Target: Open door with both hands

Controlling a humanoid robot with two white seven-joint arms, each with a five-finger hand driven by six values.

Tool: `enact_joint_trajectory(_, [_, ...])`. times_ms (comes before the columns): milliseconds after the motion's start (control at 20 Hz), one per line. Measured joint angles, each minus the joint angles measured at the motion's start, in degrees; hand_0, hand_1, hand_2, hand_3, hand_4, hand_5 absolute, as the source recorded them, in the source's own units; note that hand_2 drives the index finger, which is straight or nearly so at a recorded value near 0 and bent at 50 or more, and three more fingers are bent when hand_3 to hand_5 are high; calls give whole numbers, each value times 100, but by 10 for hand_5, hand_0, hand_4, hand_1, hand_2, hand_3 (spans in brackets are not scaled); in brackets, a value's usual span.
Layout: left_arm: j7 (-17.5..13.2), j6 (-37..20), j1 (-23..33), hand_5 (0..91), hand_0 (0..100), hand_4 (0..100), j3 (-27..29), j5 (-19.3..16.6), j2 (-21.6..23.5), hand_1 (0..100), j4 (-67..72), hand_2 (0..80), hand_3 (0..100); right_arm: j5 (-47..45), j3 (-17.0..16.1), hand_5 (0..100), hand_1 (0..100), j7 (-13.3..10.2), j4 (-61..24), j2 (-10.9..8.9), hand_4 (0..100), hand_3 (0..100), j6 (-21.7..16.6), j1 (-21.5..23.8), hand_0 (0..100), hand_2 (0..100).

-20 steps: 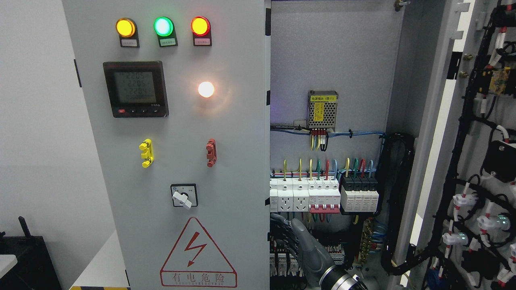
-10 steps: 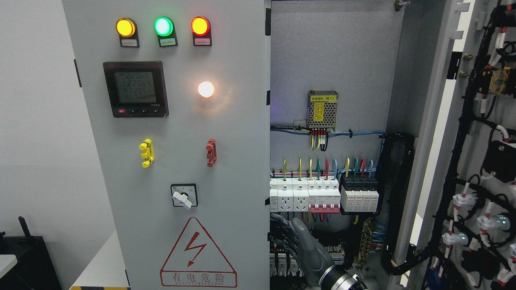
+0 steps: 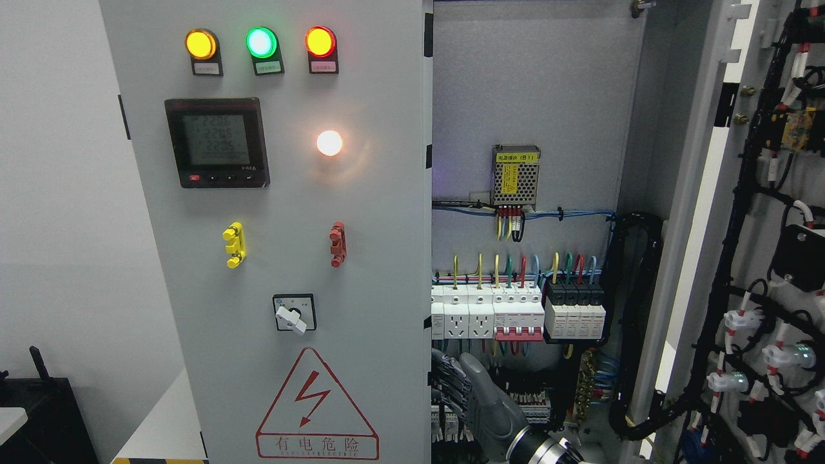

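My right hand [image 3: 480, 403] is the nearest thing, low in the picture, just right of the free edge of the left door [image 3: 290, 232]. The arm comes in from the bottom edge, right of the middle. My grey fingers [image 3: 451, 380] are curled at that edge of the door, near its bottom part. I cannot tell if they really press on the metal or only lie beside it. My left hand is not visible.

The left door is in front of the cabinet and covers its left half. On it there are three round lamps [image 3: 260, 42] at the top, amber, green and red, all lit. Below them is a black meter [image 3: 216, 142] with a screen, and a white lamp [image 3: 329, 143] shines to its right. Lower there are a yellow handle [image 3: 234, 245] and a red handle [image 3: 337, 244], then a rotary switch [image 3: 294, 313], and a red warning triangle [image 3: 316, 403] at the bottom.

The right door [image 3: 767, 258] is swung wide open, so I see its inner side with black cable bundles and white connectors.

Farther in, the cabinet interior [image 3: 528, 84] is exposed. A row of white breakers [image 3: 515, 316] with coloured wires is just above my hand, and a small mesh power supply [image 3: 515, 175] is higher on the grey back plate.
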Motion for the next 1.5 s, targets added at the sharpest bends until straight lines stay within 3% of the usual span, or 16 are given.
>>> enact_joint_trajectory(802, [0,-1,0,0,0,29,0,0,2,0,0,0,0,-128,13,0,0,280,-4,9,0,0,7,-44,0,0])
enact_joint_trajectory(1302, [-1,-1,0,0,0,29,0,0,1,0,0,0,0,-200,44,0,0,197,-40,13,0,0,6,-46,0,0])
enact_joint_trajectory(1503, [0,-1,0,0,0,30,0,0,1,0,0,0,0,-209,60,0,0,375,-59,15,0,0,6,-43,0,0])
